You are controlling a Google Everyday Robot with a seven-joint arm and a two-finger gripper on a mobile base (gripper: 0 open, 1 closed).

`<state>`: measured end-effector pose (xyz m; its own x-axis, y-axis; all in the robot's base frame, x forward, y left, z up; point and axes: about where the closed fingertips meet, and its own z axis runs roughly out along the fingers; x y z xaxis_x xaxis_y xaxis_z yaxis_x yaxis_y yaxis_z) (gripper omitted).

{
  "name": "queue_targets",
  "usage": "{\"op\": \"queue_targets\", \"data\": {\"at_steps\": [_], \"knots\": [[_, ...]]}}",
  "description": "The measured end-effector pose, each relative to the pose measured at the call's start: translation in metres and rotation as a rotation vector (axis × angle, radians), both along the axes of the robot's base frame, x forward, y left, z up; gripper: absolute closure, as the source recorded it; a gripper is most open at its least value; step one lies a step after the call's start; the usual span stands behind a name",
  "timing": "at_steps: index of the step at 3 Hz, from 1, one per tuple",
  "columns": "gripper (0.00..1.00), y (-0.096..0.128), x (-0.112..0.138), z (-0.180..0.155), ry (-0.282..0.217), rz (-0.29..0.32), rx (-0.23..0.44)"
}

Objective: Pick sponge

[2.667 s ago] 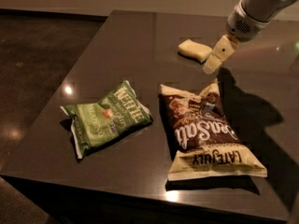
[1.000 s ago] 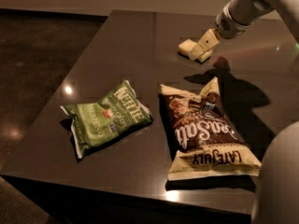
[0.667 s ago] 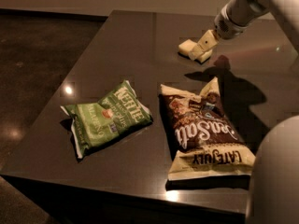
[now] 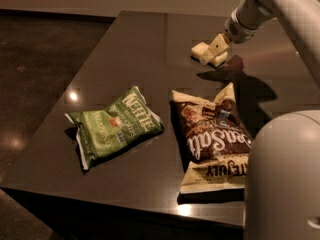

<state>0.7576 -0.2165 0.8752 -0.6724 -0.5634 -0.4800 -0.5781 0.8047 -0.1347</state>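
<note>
Now end effector (image 4: pixel 216 50) moved in over sponge (image 4: pixel 199 49).

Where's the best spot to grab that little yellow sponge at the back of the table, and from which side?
Probably across its narrow width near the middle, coming down from above: the sponge is a small soft block lying flat and low on the table, so its sides offer little height. The gripper sits right over its middle.
</note>
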Motion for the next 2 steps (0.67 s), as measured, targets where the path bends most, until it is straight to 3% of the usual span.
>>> {"op": "queue_targets", "data": {"at_steps": [2], "knots": [[0.03, 0.0023, 0.0115, -0.0173, 0.033, 0.008, -0.004]]}}
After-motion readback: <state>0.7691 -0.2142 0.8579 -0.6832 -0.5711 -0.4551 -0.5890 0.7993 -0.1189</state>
